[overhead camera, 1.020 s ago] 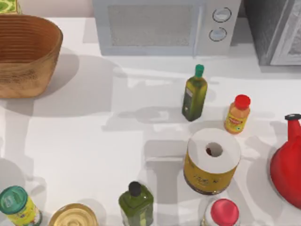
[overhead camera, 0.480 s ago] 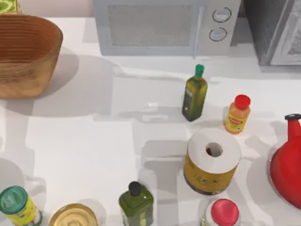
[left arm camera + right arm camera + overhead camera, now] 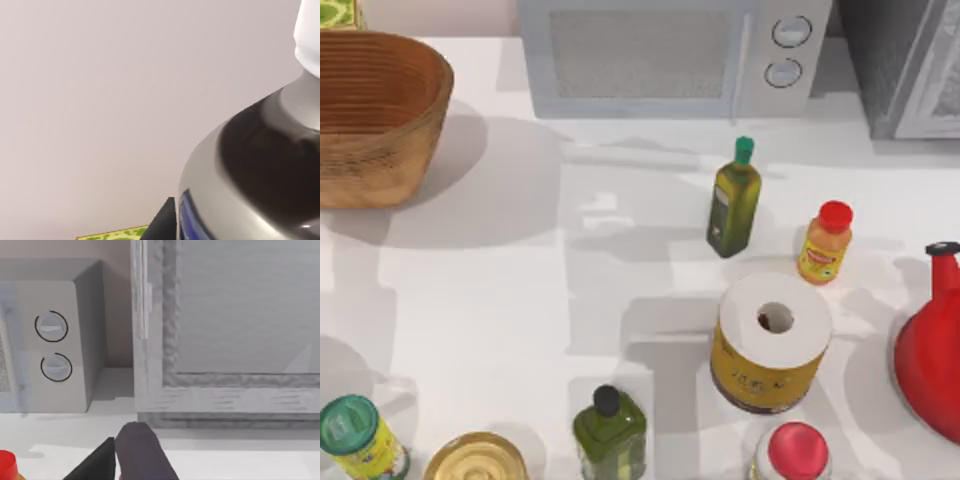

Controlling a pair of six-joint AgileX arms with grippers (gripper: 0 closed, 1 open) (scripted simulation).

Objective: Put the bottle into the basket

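Silver-grey shoulder, dark band and white cap: that is the bottle (image 3: 240, 165) you see pressed up close in the left wrist view. One dark finger of the left fingers (image 3: 162, 227) lies against its side, low on the label, so your left fingers are clamped around the bottle's body. You cannot see the opposite finger behind the bottle.

Your left arm carries it off the bench, tilted, with the cap leaning away from the camera and a plain pale wall behind. A strip of the green patterned box (image 3: 115, 234) shows just beneath the finger.

Look at the top view for the basket (image 3: 380, 150): it sits at the back left corner of the bench (image 3: 520, 300), open side up, with that same green box (image 3: 338, 12) just behind it and the microwave (image 3: 660, 60) well to its right.

Your right gripper (image 3: 120, 452) hangs low over the back right of the bench, facing the microwave's two dials (image 3: 52, 345) and the grey cabinet (image 3: 235, 330) beside them.
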